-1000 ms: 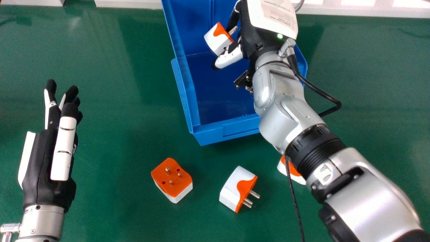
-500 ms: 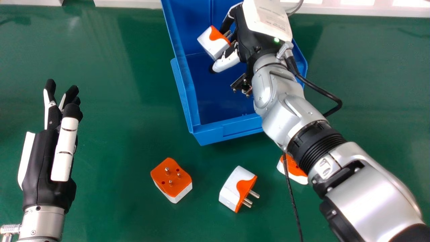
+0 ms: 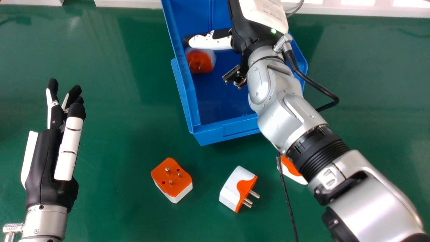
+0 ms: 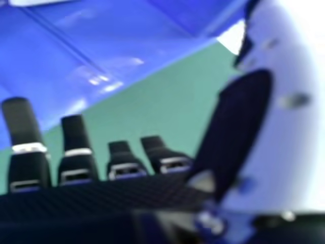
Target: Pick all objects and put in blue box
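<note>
Over the blue box (image 3: 221, 134) is my right hand (image 3: 250, 30) in the head view, open, its thumb stretched across the inside. A blurred orange and white adapter (image 3: 200, 62) is inside the box, below that thumb. In the right hand view my right hand (image 4: 76, 152) has extended fingers and holds nothing. On the green table lie an adapter with pins up (image 3: 171, 178), another on its side (image 3: 238, 189), and one partly hidden by the right forearm (image 3: 291, 169). My left hand (image 3: 43, 168) is at the left, open, with no object in it.
Green table (image 3: 127, 111) surrounds the box. A white ledge (image 3: 131, 3) runs along the far edge. From the right forearm a black cable (image 3: 287, 201) hangs beside the partly hidden adapter.
My right hand has opened and let go of the adapter, which has dropped lower into the box. The right wrist has shifted slightly left. My left hand has moved slightly right.
</note>
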Controlling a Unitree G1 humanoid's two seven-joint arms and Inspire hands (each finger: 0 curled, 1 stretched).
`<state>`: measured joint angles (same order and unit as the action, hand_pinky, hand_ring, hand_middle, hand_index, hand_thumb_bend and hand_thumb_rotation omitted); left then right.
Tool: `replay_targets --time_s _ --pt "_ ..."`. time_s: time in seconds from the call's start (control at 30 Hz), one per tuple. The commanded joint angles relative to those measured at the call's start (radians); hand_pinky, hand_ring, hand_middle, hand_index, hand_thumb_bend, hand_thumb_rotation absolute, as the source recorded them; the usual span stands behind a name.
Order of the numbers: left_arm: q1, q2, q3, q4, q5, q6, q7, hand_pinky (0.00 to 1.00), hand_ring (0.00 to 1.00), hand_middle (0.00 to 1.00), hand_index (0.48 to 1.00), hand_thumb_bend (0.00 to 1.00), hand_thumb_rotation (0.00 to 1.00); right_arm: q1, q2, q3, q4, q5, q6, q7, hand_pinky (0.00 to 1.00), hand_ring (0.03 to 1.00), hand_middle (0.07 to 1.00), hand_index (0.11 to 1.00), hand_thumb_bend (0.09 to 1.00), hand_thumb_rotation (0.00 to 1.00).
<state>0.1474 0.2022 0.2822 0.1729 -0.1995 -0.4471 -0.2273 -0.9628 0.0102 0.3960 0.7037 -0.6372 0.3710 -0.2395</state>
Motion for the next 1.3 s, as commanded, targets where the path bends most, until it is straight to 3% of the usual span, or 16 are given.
replay_targets --time_s 0.0,0.17,0.23,0.4,0.47,0.53,0.7,0.83,1.0,1.13,1.27 --pt "0.008 -0.002 0.001 -0.026 0.003 -0.013 0.005 0.99 0.98 0.98 0.988 0.58 0.89 0.014 -0.010 -0.002 -0.090 -0.008 0.006 0.004 0.58 0.837 0.982 0.956 0.545 0.43" --pt "0.014 0.000 0.001 -0.035 0.000 -0.004 0.005 0.97 0.97 0.97 0.980 0.60 0.87 0.133 -0.033 -0.010 -0.336 -0.017 0.002 0.014 0.59 0.828 0.973 0.933 0.499 0.35" --pt "0.015 0.001 0.001 -0.036 -0.003 0.002 0.004 0.98 0.98 0.97 0.981 0.60 0.87 0.200 -0.051 -0.003 -0.460 -0.037 0.004 0.025 0.61 0.831 0.971 0.934 0.478 0.37" --pt "0.018 0.004 0.003 -0.034 0.004 0.002 0.009 0.99 0.98 0.98 0.989 0.58 0.88 0.366 -0.097 0.011 -0.759 -0.097 0.033 0.089 0.60 0.805 0.964 0.935 0.464 0.46" --pt "0.016 0.005 0.004 -0.029 -0.001 -0.001 0.007 0.99 0.98 0.98 0.988 0.58 0.88 0.455 -0.123 0.017 -0.892 -0.144 0.049 0.117 0.60 0.794 0.955 0.929 0.476 0.51" --pt "0.015 0.009 0.004 -0.026 0.004 -0.004 0.007 0.99 0.99 0.98 0.991 0.60 0.89 0.548 -0.148 0.013 -1.004 -0.171 0.045 0.138 0.59 0.794 0.952 0.932 0.491 0.56" --pt "0.021 0.007 0.004 -0.028 0.005 -0.005 0.009 1.00 0.99 0.98 0.990 0.60 0.90 0.779 -0.213 -0.027 -1.187 -0.182 -0.033 0.132 0.65 0.815 0.926 0.903 0.518 0.48" --pt "0.030 0.001 0.006 -0.039 -0.005 -0.001 0.009 0.99 0.98 0.98 0.983 0.58 0.88 0.960 -0.263 -0.066 -1.274 -0.202 -0.106 0.106 0.73 0.857 0.917 0.911 0.521 0.50" --pt "0.034 0.000 0.008 -0.038 -0.007 -0.007 0.008 1.00 0.99 0.98 0.977 0.58 0.88 1.166 -0.278 -0.124 -1.306 -0.193 -0.214 0.027 0.69 0.829 0.876 0.871 0.535 0.51" --pt "0.040 0.001 0.010 -0.041 -0.012 -0.010 0.003 1.00 0.99 0.98 0.976 0.59 0.89 1.300 -0.280 -0.165 -1.270 -0.151 -0.319 -0.033 0.67 0.818 0.863 0.850 0.534 0.38" --pt "0.048 0.004 0.012 -0.050 -0.018 -0.005 -0.003 1.00 0.99 0.98 0.983 0.58 0.89 1.368 -0.287 -0.168 -1.181 -0.190 -0.361 -0.078 0.68 0.830 0.872 0.859 0.509 0.42"
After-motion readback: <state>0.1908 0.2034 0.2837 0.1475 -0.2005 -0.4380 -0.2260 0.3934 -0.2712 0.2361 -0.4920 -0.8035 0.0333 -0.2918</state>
